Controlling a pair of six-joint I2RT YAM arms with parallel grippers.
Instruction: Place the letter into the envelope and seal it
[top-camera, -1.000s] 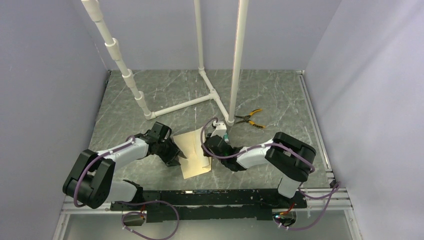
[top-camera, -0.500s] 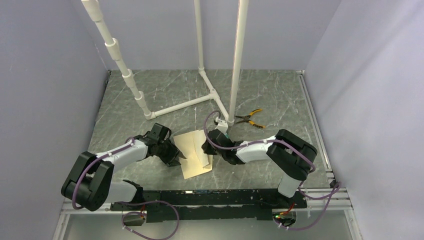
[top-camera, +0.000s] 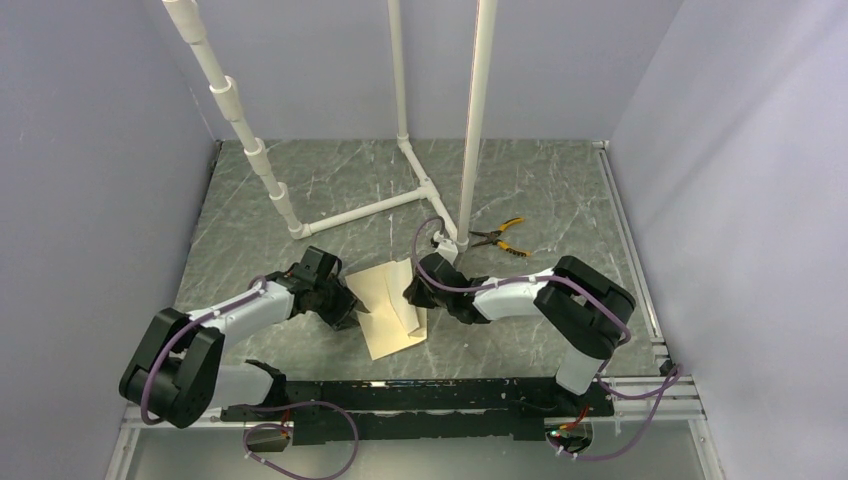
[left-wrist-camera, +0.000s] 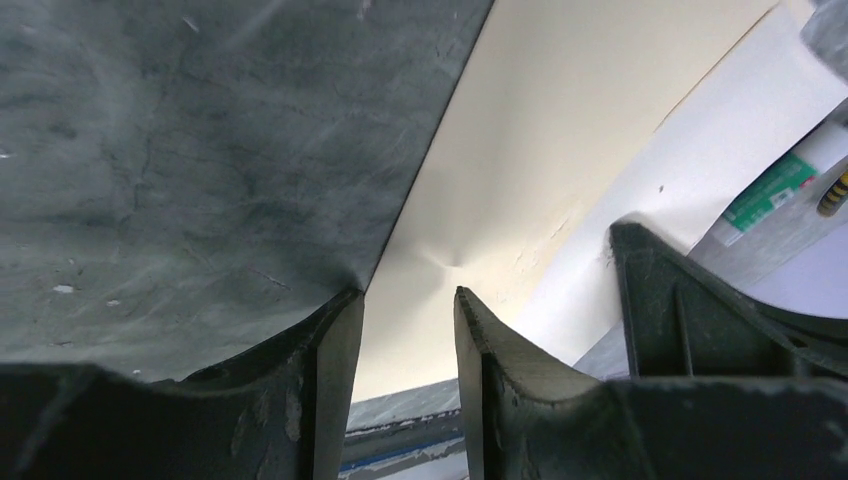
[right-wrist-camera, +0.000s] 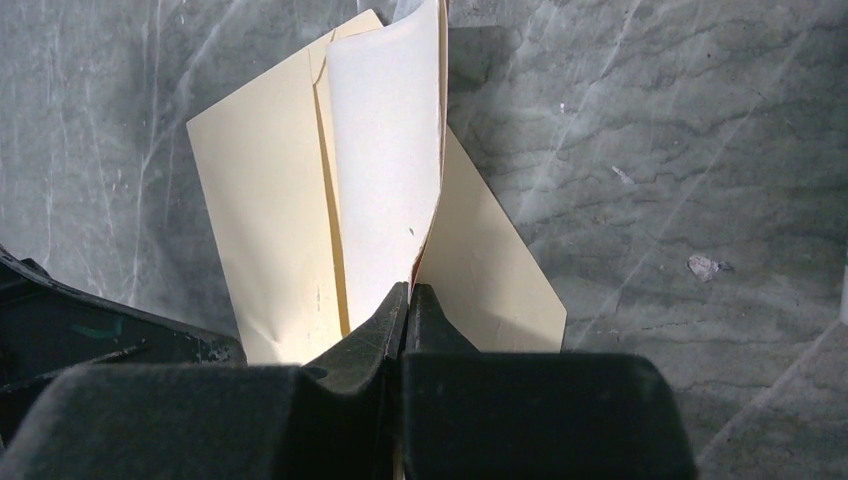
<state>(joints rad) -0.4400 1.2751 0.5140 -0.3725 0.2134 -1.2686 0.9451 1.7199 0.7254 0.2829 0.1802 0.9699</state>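
Right tool (right-wrist-camera: 408, 296) is pressed together, pinching one edge of the letter (right-wrist-camera: 385, 150). The sheet stands curled up over the envelope (right-wrist-camera: 265, 200), pale side showing. Left tool (left-wrist-camera: 405, 300) is partly spread, tips down at the envelope's left edge, one on the paper and one right at the edge. Small dent in the paper between them; nothing looks gripped. Envelope lies flat on the table (top-camera: 560, 190) between both arms. Farther back: yellow-handled pliers (top-camera: 500, 237), then a white pipe frame (top-camera: 370, 208).
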